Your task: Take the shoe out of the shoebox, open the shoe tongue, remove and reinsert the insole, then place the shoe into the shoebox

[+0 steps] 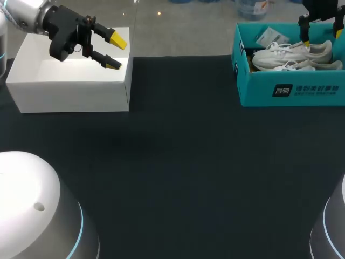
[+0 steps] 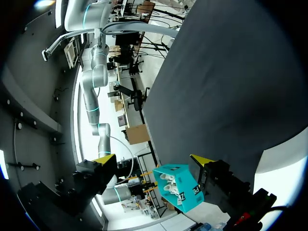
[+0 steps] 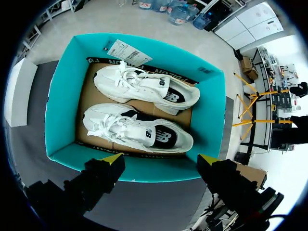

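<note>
You are holding the left pincer [image 1: 115,52] at the far left, angled downward, fingers spread wide. The right pincer [image 3: 161,159] is pointing straight down, its fingers likewise standing apart.

The shoebox [image 1: 291,89] sits far right on the counter [image 1: 178,162], the other box [image 1: 70,86] far left — well apart. In the shoebox, front shoe [image 3: 137,132] and back shoe [image 3: 144,86] lie side by side. Left gripper [image 1: 116,52] hangs over the other box, right gripper [image 3: 160,159] over the shoebox.

In the upper right of the head view we see dark characters [image 1: 317,89] beside a dark logo square [image 1: 282,90] on the teal shoebox [image 1: 253,86], a barcoded paper tag [image 3: 123,50] inside, and emblems [image 3: 162,82] on both white shoes [image 3: 120,127], none clear enough to read.
</note>
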Robot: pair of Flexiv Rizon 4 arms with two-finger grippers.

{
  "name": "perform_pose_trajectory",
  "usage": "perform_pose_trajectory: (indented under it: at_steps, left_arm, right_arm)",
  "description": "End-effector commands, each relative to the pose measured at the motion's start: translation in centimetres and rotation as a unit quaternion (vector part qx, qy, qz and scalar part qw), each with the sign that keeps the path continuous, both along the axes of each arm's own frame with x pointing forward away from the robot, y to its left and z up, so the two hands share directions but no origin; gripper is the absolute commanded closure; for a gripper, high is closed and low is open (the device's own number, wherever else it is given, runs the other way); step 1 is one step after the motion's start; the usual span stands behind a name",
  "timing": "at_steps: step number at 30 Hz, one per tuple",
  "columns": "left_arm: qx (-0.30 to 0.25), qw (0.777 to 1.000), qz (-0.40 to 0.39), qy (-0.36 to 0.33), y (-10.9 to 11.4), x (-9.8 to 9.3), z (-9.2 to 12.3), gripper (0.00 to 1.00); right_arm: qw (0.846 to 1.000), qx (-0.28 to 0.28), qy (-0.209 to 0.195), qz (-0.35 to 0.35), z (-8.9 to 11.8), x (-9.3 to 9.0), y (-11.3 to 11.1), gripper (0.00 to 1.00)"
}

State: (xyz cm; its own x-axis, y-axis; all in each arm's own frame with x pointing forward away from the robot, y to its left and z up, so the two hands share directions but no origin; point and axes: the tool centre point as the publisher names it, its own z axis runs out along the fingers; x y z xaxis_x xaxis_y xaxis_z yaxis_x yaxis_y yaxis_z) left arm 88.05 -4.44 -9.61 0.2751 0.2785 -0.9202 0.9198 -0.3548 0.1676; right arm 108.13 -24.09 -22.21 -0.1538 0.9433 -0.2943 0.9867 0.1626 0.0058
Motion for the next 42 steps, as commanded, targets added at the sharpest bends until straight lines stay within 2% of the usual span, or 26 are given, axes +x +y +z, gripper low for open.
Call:
perform_pose_trajectory:
  at_steps: [1, 6, 7, 11, 15, 16, 17, 20, 24, 25, 27, 28, 42]
  left_arm:
    - [0.004, 0.994, 0.096, 0.046, -1.2, 1.8, 1.2, 0.0]
    - [0.053, 0.967, 0.234, 0.085, -2.0, 4.5, 1.5, 0.0]
    - [0.072, 0.953, 0.273, 0.114, -2.4, 5.1, 1.5, 0.0]
    - [0.092, 0.904, 0.376, 0.179, -2.8, 7.2, 1.4, 0.0]
    - [0.104, 0.863, 0.436, 0.231, -2.6, 8.5, 0.8, 0.0]
    - [0.107, 0.842, 0.463, 0.255, -2.5, 9.0, 0.7, 0.0]
    - [0.105, 0.832, 0.473, 0.271, -2.4, 9.3, 0.6, 0.0]
    - [0.096, 0.764, 0.54, 0.34, -1.6, 10.4, 0.4, 0.0]
    - [0.054, 0.664, 0.615, 0.421, -0.7, 11.2, 0.6, 0.0]
    - [0.046, 0.648, 0.62, 0.439, -0.5, 11.4, 0.6, 0.0]
    - [0.022, 0.674, 0.619, 0.403, -0.4, 11.1, 0.9, 0.0]
    - [0.01, 0.713, 0.6, 0.362, -0.6, 10.5, 1.2, 0.0]
    - [0.01, 0.713, 0.6, 0.362, -0.6, 10.5, 1.2, 0.0]
  right_arm:
    - [0.996, 0.02, -0.081, 0.028, -0.1, -1.2, 0.1, 0.0]
    - [0.996, 0.02, -0.081, 0.028, -0.1, -1.2, 0.1, 0.0]
    - [0.996, 0.02, -0.081, 0.028, -0.1, -1.2, 0.1, 0.0]
    - [0.996, 0.02, -0.081, 0.028, -0.1, -1.2, 0.1, 0.0]
    - [0.996, 0.02, -0.081, 0.028, -0.1, -1.2, 0.1, 0.0]
    - [0.996, 0.02, -0.081, 0.028, -0.1, -1.2, 0.1, 0.0]
    - [0.996, 0.02, -0.081, 0.028, -0.1, -1.2, 0.1, 0.0]
    - [0.996, 0.02, -0.081, 0.028, -0.1, -1.2, 0.1, 0.0]
    - [0.996, 0.02, -0.081, 0.028, -0.1, -1.2, 0.1, 0.0]
    - [0.996, 0.02, -0.081, 0.028, -0.1, -1.2, 0.1, 0.0]
    - [0.996, 0.02, -0.081, 0.028, -0.1, -1.2, 0.1, 0.0]
    - [0.996, 0.02, -0.081, 0.028, -0.1, -1.2, 0.1, 0.0]
    - [0.996, 0.02, -0.081, 0.028, -0.1, -1.2, 0.1, 0.0]
